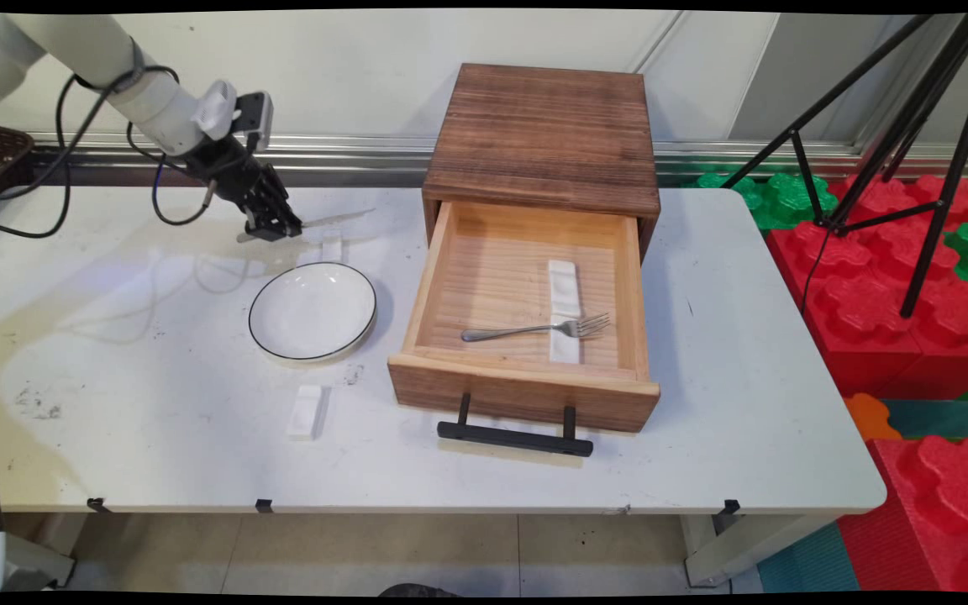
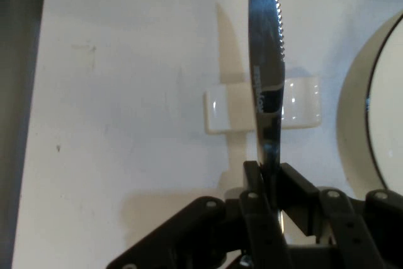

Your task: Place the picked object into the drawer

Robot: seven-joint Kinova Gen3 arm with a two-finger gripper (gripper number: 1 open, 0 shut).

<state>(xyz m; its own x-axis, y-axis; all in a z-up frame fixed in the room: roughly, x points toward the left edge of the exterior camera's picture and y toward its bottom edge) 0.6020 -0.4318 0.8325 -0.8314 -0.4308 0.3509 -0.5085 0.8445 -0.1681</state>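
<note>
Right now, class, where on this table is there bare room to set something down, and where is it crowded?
Bare: the table right of the drawer box, and the near-left stretch left of the plate. Crowded: the far left, where the tool holds a knife above a white rest, beside the plate.

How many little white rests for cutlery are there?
3: one small white ceramic rest in the open wooden drawer under the fork, one before the white plate, one below the held knife.
</note>
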